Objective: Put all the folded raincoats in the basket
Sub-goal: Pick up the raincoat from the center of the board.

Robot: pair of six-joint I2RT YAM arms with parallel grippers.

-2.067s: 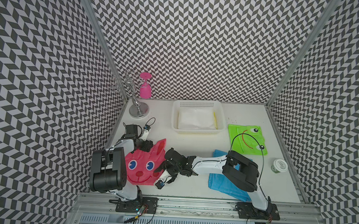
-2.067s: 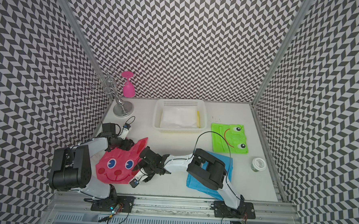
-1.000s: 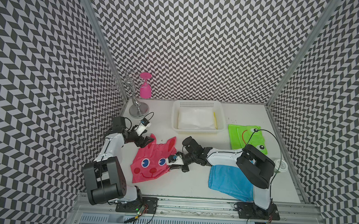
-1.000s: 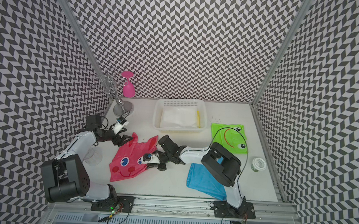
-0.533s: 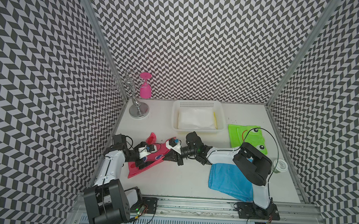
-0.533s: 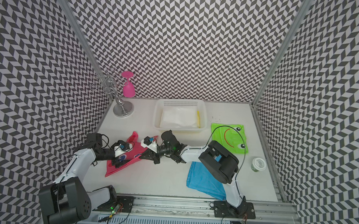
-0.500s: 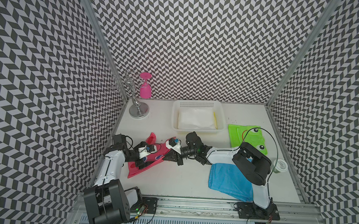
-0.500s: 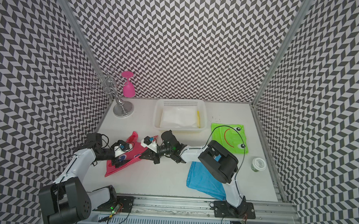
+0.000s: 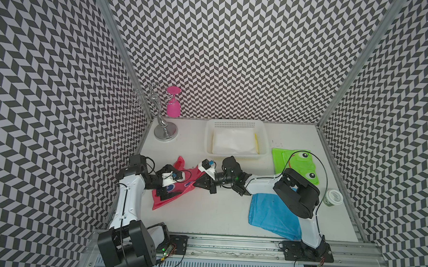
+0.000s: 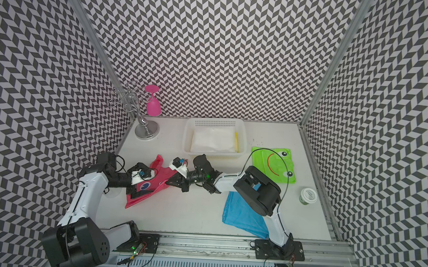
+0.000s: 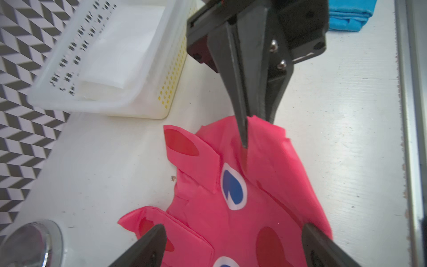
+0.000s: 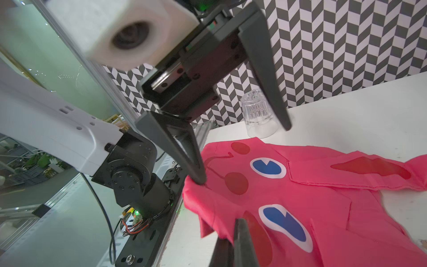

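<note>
Well, the white table [image 9: 216, 222] carries everything, and the basket [image 9: 235, 122] sits at its 12 o'clock edge, already holding a white folded sheet [image 9: 232, 142]. Next in size come three raincoats. A blue raincoat [image 9: 271, 215] lies at 5 o'clock and a green raincoat [image 9: 294, 163] with a frog face at 2 o'clock. The pink raincoat [image 9: 189, 178], with a rabbit face, lies at about 9 o'clock, well apart from the basket.

We take the pink one as the task's piece, since both grippers are at it. It lies loosely, ears folded over and edges uneven. The right gripper [image 11: 255, 129] has its fingers closed on the edge nearest the table's middle, pinching only a small bite of cloth. The left gripper [image 11: 233, 231] stands with fingers spread wide over the opposite side, holding nothing, though one fingertip [image 12: 193, 161] touches the cloth. Smaller things are a clear glass [image 12: 258, 115], upside down just beside the raincoat toward 9 o'clock, and a lidded cup [image 9: 333, 197] at 3 o'clock.

We see several risks:
- **Lifting:** a lift from that single pinch could let the folds fall open, or the thin cloth could slip free.
- **At the basket:** a hanging tail could catch the basket's rim or drape over it.
- **Left fingertip:** it could drag the cloth sideways.
- **Glass:** a wide swing on that side could tip it.
</note>
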